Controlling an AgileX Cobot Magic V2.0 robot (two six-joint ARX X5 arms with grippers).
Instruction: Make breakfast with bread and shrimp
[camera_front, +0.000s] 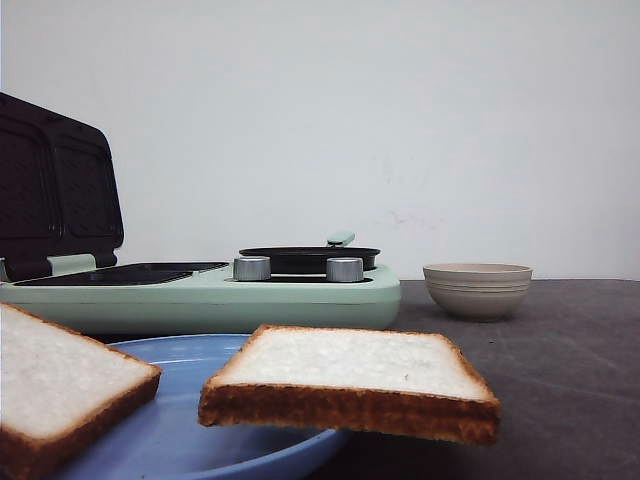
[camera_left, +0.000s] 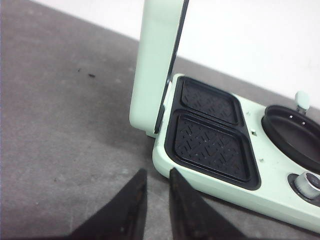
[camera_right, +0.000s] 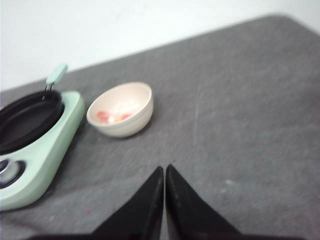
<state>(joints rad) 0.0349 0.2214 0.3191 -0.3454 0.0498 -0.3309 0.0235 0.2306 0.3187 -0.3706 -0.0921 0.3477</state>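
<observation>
Left hand (camera_left: 156, 200) slightly apart | right hand (camera_right: 164, 197) closed | bread (camera_front: 60, 385) cropped

The mint-green breakfast maker (camera_front: 200, 295) blocks the table's left side, its raised dark-lined lid (camera_front: 55, 185) standing tall. Bare grey tabletop (camera_front: 570, 370) lies open right of the beige ceramic bowl (camera_front: 478, 289).

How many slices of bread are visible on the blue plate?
2. One bread slice rests across the right rim of the blue plate; the other bread slice lies at its left, partly cut off by the frame.
</observation>
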